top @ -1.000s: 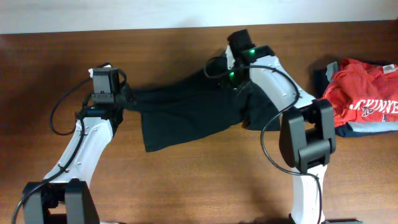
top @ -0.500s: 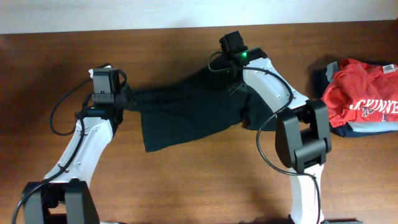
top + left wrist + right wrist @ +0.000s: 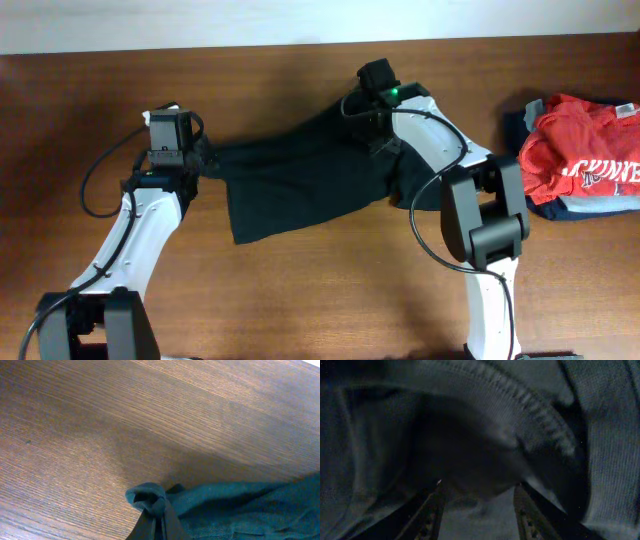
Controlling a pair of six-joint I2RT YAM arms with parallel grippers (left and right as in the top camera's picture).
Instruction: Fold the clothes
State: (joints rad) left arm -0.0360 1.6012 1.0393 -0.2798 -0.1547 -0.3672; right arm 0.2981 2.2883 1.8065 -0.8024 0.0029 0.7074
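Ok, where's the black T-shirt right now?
In the overhead view the black T-shirt lies centre-frame, its left end in the left claw, the right claw at its upper-right part.

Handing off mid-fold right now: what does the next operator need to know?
Left gripper: shut on the bunched left end of the black T-shirt.
Right gripper: fingers apart, down on the shirt's far right part, nothing pinched yet.
Shirt: rumpled, lying across the table between the arms.
Done: no neat fold visible.
Left: probably grip the right side, spread flat, then fold.
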